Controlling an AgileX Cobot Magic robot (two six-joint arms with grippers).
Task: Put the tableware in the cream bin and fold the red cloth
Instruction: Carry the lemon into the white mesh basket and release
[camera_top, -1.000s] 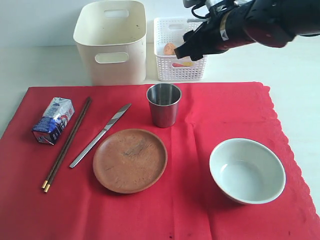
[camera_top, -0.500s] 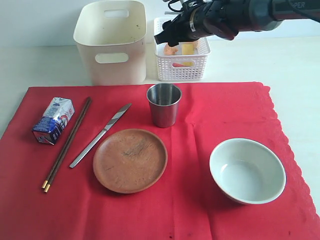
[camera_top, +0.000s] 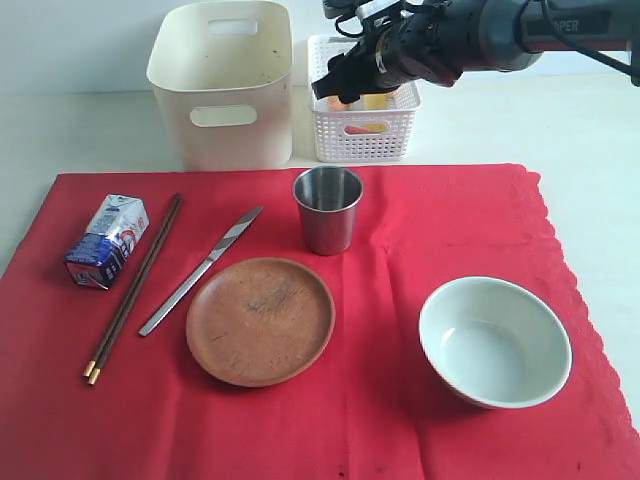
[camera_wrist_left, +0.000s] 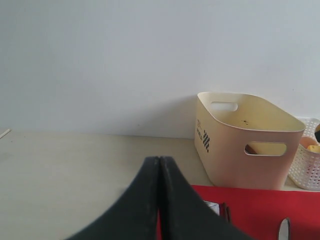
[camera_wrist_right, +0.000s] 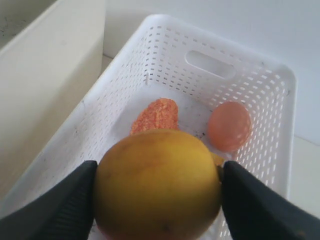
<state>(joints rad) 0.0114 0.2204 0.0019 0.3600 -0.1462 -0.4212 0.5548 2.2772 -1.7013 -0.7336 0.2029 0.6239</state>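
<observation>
On the red cloth (camera_top: 420, 230) stand a steel cup (camera_top: 327, 208), a round brown plate (camera_top: 260, 320) and a pale bowl (camera_top: 495, 341). A silver knife (camera_top: 200, 270) and dark chopsticks (camera_top: 133, 288) lie at the left. The cream bin (camera_top: 223, 80) stands behind the cloth. My right gripper (camera_top: 332, 84) hangs over the white basket (camera_top: 362, 135), and in the right wrist view the gripper (camera_wrist_right: 158, 172) is shut on a yellow lemon (camera_wrist_right: 157, 190). My left gripper (camera_wrist_left: 159, 162) is shut and empty, away from the cream bin (camera_wrist_left: 245, 145), and does not show in the exterior view.
A milk carton (camera_top: 107, 241) lies at the cloth's left end beside the chopsticks. In the white basket (camera_wrist_right: 125, 95) lie an orange-crusted piece (camera_wrist_right: 155, 115) and a pinkish egg (camera_wrist_right: 229, 126). Bare pale table lies to the right of the basket.
My right arm has swung left across the white basket with the lemon and now hovers over its left part. Nothing on the cloth has moved.
</observation>
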